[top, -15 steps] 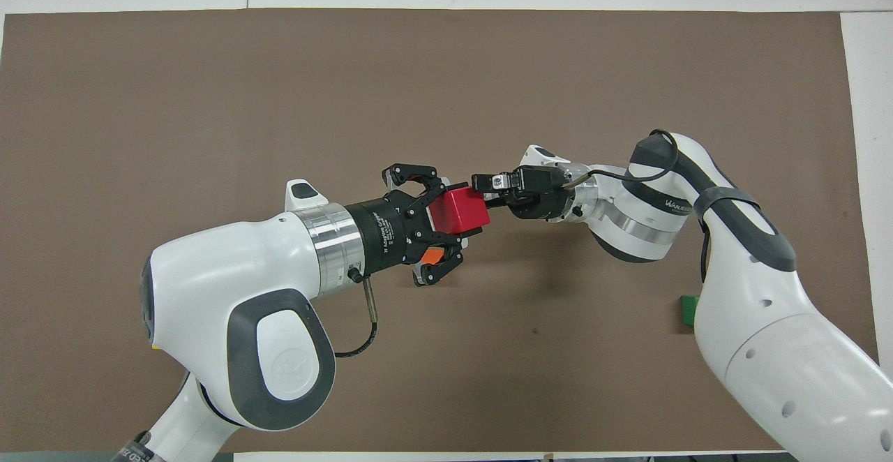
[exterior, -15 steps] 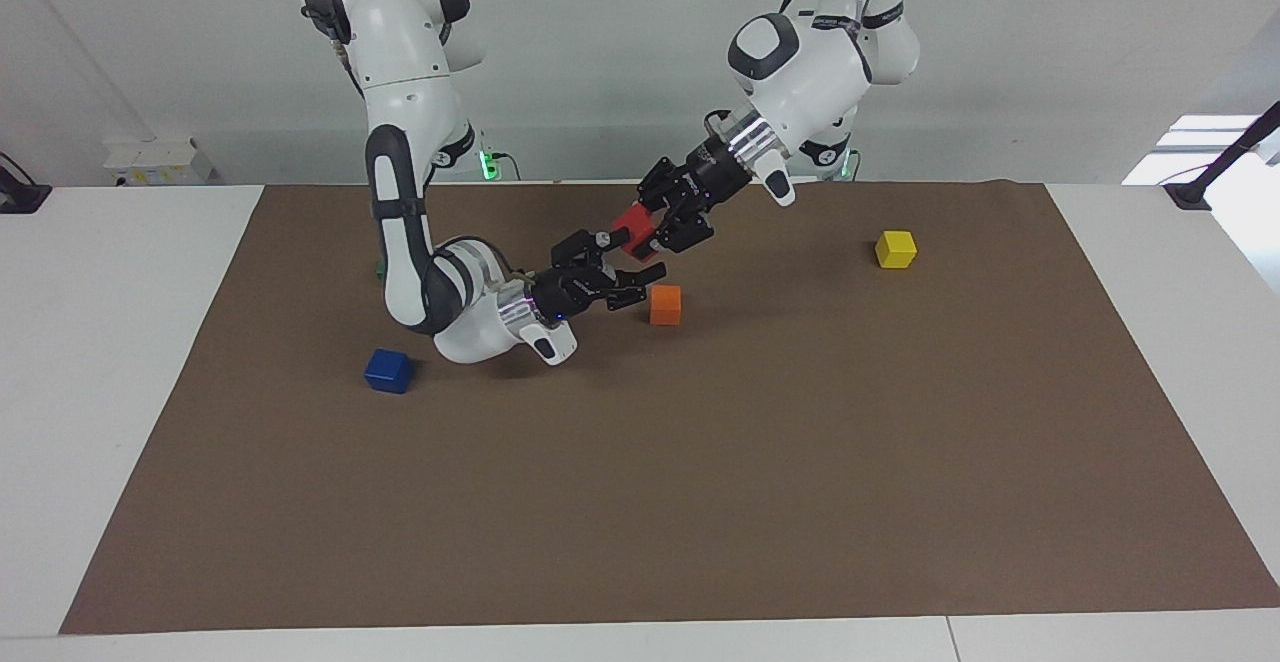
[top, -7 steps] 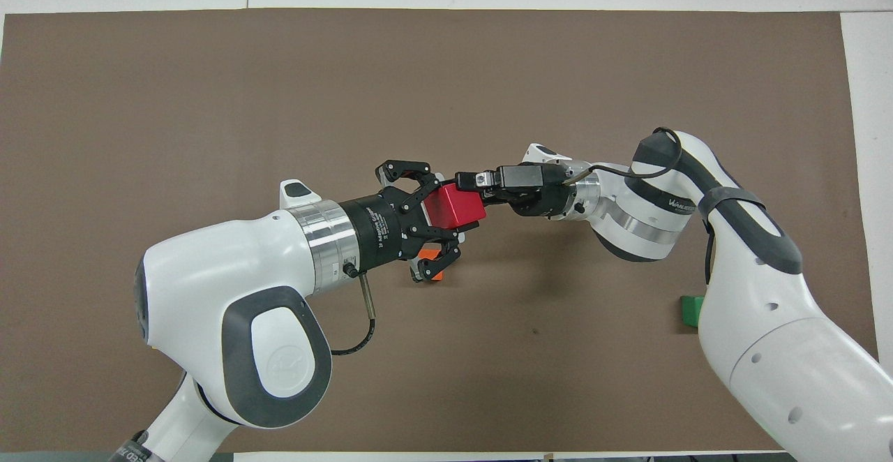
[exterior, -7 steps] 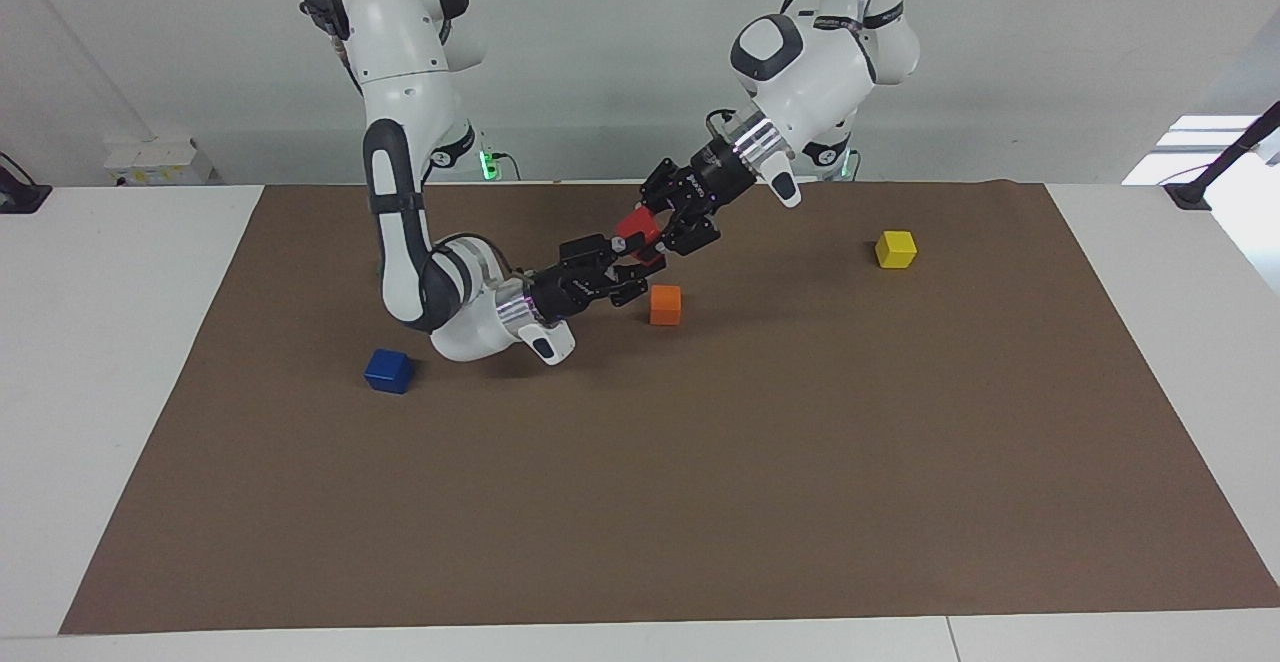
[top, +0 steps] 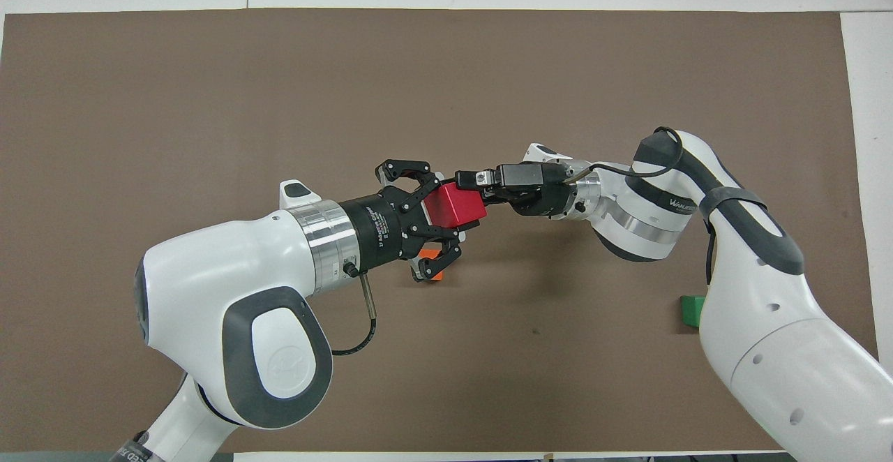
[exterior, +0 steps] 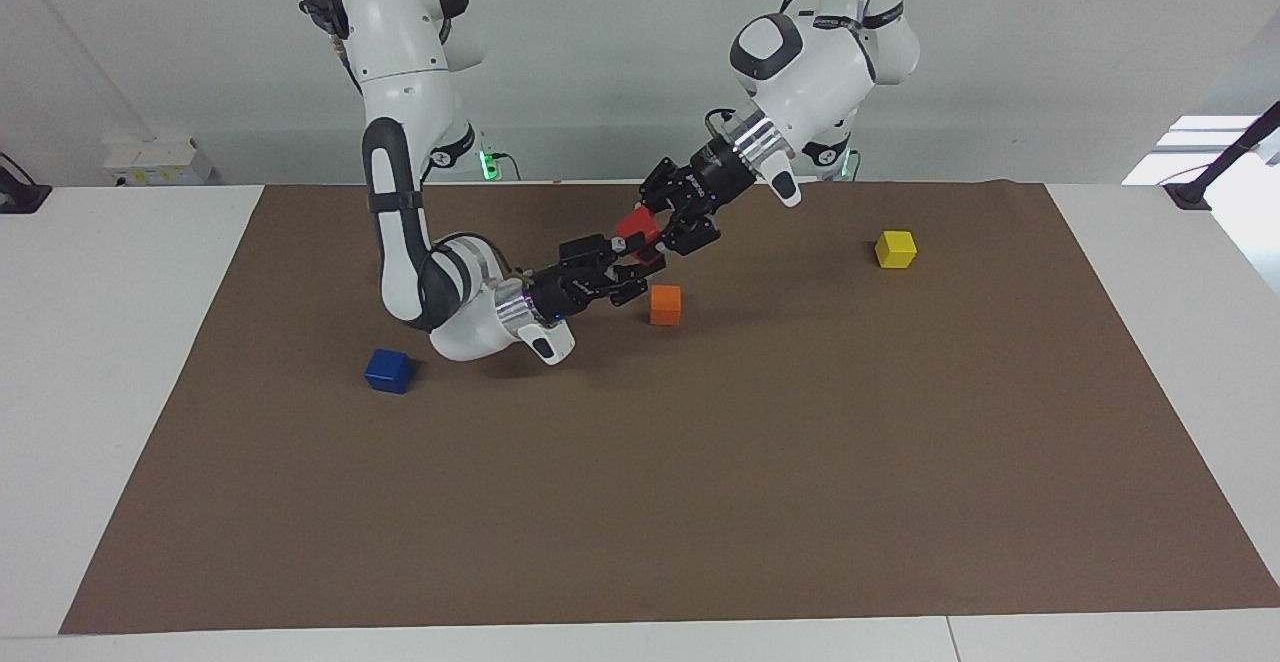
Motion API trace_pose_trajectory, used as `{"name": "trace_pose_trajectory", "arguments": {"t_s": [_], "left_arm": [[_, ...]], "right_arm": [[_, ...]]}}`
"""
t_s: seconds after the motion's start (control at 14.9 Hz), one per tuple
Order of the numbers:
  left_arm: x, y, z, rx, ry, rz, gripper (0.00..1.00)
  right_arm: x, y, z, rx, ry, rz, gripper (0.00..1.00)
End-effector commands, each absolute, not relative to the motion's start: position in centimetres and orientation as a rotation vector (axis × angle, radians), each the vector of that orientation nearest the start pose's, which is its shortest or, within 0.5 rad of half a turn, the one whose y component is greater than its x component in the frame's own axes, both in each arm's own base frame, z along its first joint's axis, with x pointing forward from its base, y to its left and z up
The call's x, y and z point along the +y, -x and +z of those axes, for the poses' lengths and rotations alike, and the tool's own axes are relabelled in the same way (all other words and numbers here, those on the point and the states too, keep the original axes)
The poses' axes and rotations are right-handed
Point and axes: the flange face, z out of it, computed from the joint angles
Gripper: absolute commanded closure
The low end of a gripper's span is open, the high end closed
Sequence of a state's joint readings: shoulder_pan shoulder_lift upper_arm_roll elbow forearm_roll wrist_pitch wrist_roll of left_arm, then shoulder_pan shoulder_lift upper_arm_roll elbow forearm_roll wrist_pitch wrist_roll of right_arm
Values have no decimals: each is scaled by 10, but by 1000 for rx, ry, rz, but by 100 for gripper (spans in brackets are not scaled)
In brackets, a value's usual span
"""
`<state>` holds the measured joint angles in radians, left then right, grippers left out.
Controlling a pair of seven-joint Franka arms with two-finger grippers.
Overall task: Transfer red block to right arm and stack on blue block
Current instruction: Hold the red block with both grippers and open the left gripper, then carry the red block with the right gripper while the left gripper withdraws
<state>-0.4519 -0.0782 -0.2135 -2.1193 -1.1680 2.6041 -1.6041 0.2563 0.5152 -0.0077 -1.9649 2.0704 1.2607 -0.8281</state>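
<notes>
My left gripper is shut on the red block and holds it in the air over the middle of the mat, high above the orange cube. It also shows in the overhead view, with the red block at its tips. My right gripper has come in from the right arm's end and sits around the same block; in the overhead view it overlaps the block's edge. The blue block lies on the mat beside the right arm's forearm, hidden in the overhead view.
An orange cube lies on the brown mat under the two grippers, a sliver showing in the overhead view. A yellow cube lies toward the left arm's end. A green cube lies by the right arm's base.
One second ago my right gripper was wide open at the red block; it has closed on it. In the last half second nothing has visibly moved.
</notes>
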Motion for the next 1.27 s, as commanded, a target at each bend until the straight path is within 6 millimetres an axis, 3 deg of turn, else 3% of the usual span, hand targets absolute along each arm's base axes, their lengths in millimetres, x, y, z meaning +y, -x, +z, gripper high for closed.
{"name": "trace_pose_trajectory", "arguments": {"t_s": [0.0, 0.27, 0.47, 0.67, 0.87, 1.2], "left_arm": [[-334, -454, 497, 1782, -1388, -632, 1], [-334, -452, 499, 1777, -1390, -634, 0], [-317, -460, 509, 1779, -1358, -614, 0], [-287, -471, 519, 1794, -1310, -583, 0], [-263, -491, 524, 1726, -1399, -419, 0], [-187, -538, 509, 1695, -1479, -219, 0]], "right_arm": [[254, -561, 324, 41, 1072, 127, 100], [249, -565, 334, 72, 1098, 138, 100], [234, -576, 355, 153, 1185, 149, 100], [207, -588, 370, 234, 1318, 156, 100], [152, -604, 389, 307, 1502, 155, 100], [57, -618, 463, 454, 2003, 150, 100]]}}
